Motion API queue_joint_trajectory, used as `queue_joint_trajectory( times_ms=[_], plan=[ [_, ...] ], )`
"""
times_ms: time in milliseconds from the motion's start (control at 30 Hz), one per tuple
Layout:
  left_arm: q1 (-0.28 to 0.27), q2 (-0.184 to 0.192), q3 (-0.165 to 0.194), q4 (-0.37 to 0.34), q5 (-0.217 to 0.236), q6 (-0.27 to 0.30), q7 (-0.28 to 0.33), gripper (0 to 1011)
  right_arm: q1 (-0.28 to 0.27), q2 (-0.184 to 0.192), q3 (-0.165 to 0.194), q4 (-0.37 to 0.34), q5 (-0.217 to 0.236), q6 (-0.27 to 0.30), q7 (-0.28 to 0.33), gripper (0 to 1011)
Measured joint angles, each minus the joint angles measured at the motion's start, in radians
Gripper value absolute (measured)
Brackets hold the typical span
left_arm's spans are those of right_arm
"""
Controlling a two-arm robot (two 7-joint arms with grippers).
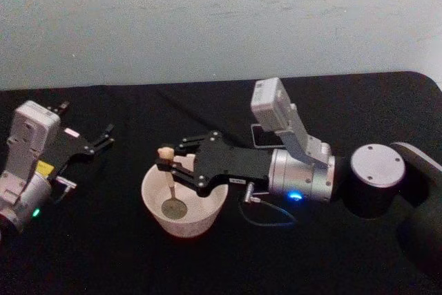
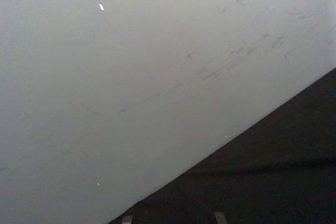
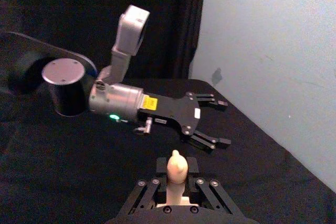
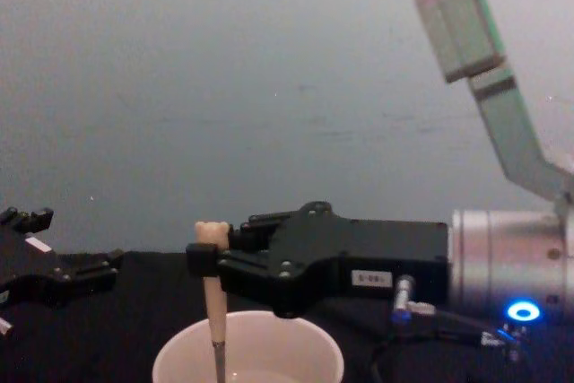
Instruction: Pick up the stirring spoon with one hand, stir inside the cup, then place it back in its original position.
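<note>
Stirring spoon (image 1: 173,209) stands in the cup (image 1: 188,226), handle pinched by the right tool (image 1: 166,164); left tool (image 1: 86,121) spread wide, parked aside.

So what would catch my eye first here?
The robot's right hand, over the middle of the black table, is shut on the beige handle of the stirring spoon. The spoon's shiny bowl sits down inside the cream cup. On the robot's left side, the left hand hangs open, holding nothing.
</note>
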Motion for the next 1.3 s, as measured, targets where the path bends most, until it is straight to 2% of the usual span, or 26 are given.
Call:
queue_joint_trajectory(
  times_ms=[267,533,633,800,1133,1300],
  plan=[
    [0.0,0.0,0.0,0.0,0.0,0.0,0.0,1001,0.046,-0.051,-0.011,0.077,-0.038,0.013,-0.042,214],
    [0.0,0.0,0.0,0.0,0.0,0.0,0.0,1002,0.065,-0.065,0.008,0.121,-0.055,0.018,-0.068,214],
    [0.0,0.0,0.0,0.0,0.0,0.0,0.0,1001,0.065,-0.057,0.018,0.122,-0.057,0.018,-0.07,214],
    [0.0,0.0,0.0,0.0,0.0,0.0,0.0,1001,0.046,-0.025,0.03,0.093,-0.059,0.018,-0.062,214],
    [0.0,0.0,0.0,0.0,0.0,0.0,0.0,1001,-0.028,0.056,0.052,-0.014,-0.042,0.017,-0.037,214],
    [0.0,0.0,0.0,0.0,0.0,0.0,0.0,1002,-0.053,0.08,0.055,-0.058,-0.026,0.014,-0.02,214]
  ],
)
